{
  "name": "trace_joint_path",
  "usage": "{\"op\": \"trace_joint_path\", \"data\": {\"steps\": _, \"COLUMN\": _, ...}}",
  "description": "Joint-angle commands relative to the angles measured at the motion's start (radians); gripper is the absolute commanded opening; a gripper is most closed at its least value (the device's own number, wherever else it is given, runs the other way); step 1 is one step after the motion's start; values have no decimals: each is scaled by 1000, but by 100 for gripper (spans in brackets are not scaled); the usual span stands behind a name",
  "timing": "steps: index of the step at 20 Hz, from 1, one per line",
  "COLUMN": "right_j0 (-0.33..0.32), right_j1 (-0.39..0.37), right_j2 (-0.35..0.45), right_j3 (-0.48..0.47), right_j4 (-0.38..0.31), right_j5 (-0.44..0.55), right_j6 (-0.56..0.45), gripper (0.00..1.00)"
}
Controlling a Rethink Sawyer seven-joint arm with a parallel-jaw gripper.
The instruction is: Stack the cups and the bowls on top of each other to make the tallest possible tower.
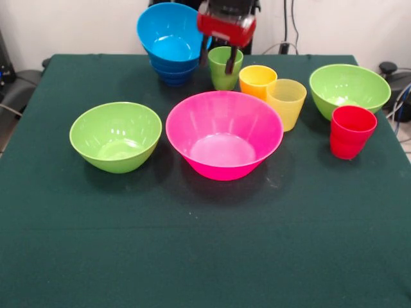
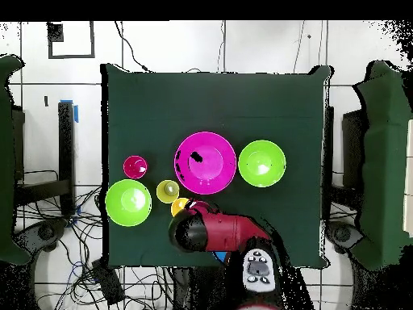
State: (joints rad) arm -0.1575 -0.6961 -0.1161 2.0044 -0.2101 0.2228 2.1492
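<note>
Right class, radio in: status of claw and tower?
Claw at green cup, grip unclear. Blue tower standing beside it. Orange cup close by.

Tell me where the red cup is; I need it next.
In the front view the red cup stands at the right, just in front of the right green bowl, right of the yellow cup.

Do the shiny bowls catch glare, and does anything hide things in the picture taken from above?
Front view: soft pale glare inside the pink bowl and left green bowl, faint shadows beneath. Overhead view: the red arm covers the green cup and most of the tower.
</note>
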Motion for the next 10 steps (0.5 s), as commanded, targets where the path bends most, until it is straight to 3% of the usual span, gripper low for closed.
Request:
{"op": "trace_joint_path", "data": {"steps": 1, "right_j0": 13, "right_j1": -197, "right_j2": 78, "right_j3": -64, "right_j4": 43, "right_j5": 356, "right_j6": -41, "gripper": 100}}
{"op": "trace_joint_path", "data": {"steps": 5, "right_j0": 2, "right_j1": -209, "right_j2": 88, "right_j3": -79, "right_j4": 23, "right_j5": 390, "right_j6": -45, "gripper": 100}}
{"op": "trace_joint_path", "data": {"steps": 10, "right_j0": -30, "right_j1": -162, "right_j2": 118, "right_j3": -96, "right_j4": -5, "right_j5": 321, "right_j6": -40, "gripper": 100}}
